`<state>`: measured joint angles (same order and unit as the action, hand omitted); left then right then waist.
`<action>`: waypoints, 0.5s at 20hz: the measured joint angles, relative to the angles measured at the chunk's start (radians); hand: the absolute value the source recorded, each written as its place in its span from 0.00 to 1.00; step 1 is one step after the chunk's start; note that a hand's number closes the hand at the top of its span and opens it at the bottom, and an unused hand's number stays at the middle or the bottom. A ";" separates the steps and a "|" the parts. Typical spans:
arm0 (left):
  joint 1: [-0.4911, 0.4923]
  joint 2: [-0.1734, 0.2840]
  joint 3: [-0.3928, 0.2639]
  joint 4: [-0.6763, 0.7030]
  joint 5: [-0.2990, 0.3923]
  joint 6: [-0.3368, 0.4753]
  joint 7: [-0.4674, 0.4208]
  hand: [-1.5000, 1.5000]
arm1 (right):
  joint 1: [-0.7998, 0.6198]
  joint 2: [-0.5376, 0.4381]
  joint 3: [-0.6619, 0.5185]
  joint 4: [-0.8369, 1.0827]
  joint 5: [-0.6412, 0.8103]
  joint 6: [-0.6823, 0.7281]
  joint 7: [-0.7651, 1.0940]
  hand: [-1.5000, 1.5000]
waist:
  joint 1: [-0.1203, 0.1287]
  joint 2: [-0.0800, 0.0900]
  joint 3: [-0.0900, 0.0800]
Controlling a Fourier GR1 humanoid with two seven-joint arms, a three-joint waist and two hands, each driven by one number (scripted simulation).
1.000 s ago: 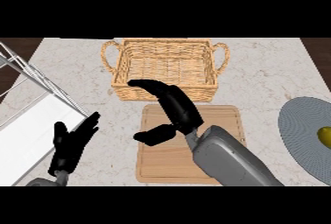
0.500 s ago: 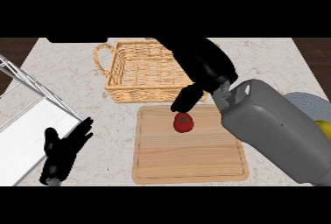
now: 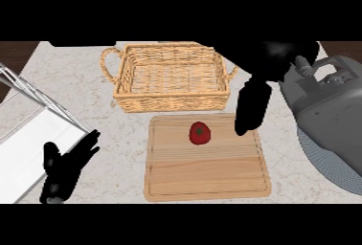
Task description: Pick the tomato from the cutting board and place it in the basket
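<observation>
1. Beneath and all around the fingers lies the pale speckled counter point(image 3: 84, 95), the largest surface in the head view; no writing, brand or label can be read on it or on anything upon it.
2. Up and to the left of the right hand's thumb tip stands the wicker basket point(image 3: 170, 103), two-handled, its nearest wall just beyond the far edge of the board. It is where the tomato has to go.
3. Directly under that thumb tip lies the wooden cutting board point(image 3: 205, 172), flat on the counter, with a groove running round near its rim.
4. Just below the right forearm, at the counter's right edge, part of a grey round mat point(image 3: 332, 167) shows; at the far left leans a white rack point(image 3: 28, 139), beside the left hand.
5. The right hand point(image 3: 263, 72) hangs over the board's far right corner, its thumb pointing down, its fingers point(image 3: 249, 115) reaching left over the basket's far right side, spread apart from the palm and holding nothing.
6. The left hand point(image 3: 63, 167) rests at the lower left, fingers up and relaxed, empty.
7. Just left of the right thumb tip, apart from it, the tomato point(image 3: 201, 133) lies on the far half of the board, not yet touched. It looks small, smooth and round, so I judge it light but apt to roll or slip, and soft enough to bruise. Taking it across its widest part, thumb on one side and fingers on the other, seems safest.
</observation>
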<state>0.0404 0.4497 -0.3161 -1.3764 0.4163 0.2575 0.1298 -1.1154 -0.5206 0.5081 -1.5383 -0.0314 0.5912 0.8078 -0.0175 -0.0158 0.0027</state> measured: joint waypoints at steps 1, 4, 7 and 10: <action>0.000 0.001 0.000 -0.002 -0.002 -0.004 0.001 0.50 | -0.007 -0.006 -0.007 -0.004 -0.024 0.024 0.018 0.00 | 0.002 0.001 0.000; 0.005 0.002 0.001 -0.018 -0.009 -0.003 0.020 0.50 | 0.001 -0.035 -0.026 -0.022 -0.062 0.071 0.025 0.00 | 0.006 0.004 0.000; 0.022 -0.006 0.003 -0.031 -0.018 -0.003 0.008 0.50 | 0.009 -0.037 -0.042 -0.050 -0.100 0.082 0.050 0.00 | 0.009 0.005 0.000; 0.023 -0.009 0.009 -0.027 -0.029 -0.008 0.009 0.50 | 0.061 -0.042 -0.051 -0.093 -0.099 0.086 0.049 0.00 | 0.010 0.006 0.002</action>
<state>0.0629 0.4410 -0.3070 -1.4037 0.3873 0.2500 0.1390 -1.0543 -0.5630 0.4566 -1.6310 -0.1306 0.6776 0.8564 -0.0074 -0.0094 0.0042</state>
